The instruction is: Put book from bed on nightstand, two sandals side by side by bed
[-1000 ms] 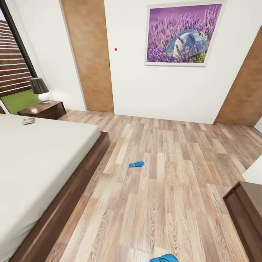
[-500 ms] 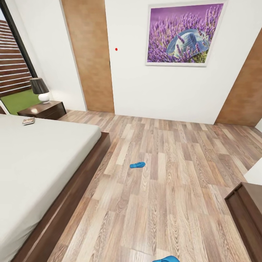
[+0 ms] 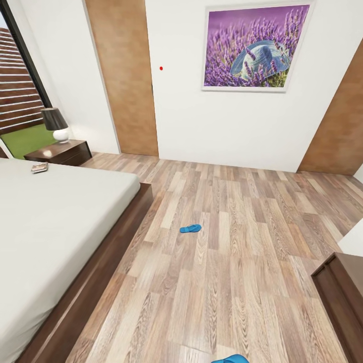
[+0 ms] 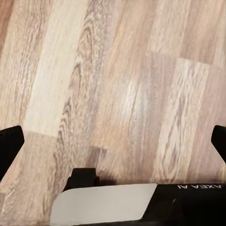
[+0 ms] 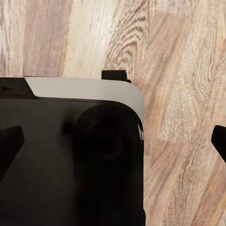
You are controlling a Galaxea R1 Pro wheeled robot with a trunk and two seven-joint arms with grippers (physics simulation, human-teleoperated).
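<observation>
Book (image 3: 39, 167): lies flat on the bed (image 3: 55, 222), at the mattress corner closest to the nightstand (image 3: 61, 151); its long side runs roughly along the mattress edge that faces the nightstand, though it is too small to read which way the cover points.
Nightstand: just beyond that corner of the bed, a lamp (image 3: 54, 124) standing on it.
Far sandal (image 3: 190, 228): flat on the wood floor (image 3: 242, 242), out from the bed's side and well apart from it; long axis crosswise to the bed's side, which end is the toe is too small to tell.
Near sandal (image 3: 229, 359): a blue sliver on the floor, further from the bed's side than the other and well apart from it; its axis cannot be judged.
Left gripper (image 4: 113, 141): fingertips spread wide, nothing between them, bare floor beneath.
Right gripper (image 5: 113, 136): fingertips likewise spread and empty, over the robot's own dark body and floor.
Nearer arm: probably the right for the near sandal; the bed and book lie toward the left arm.
Dresser (image 3: 340, 297): across the floor from the bed.
</observation>
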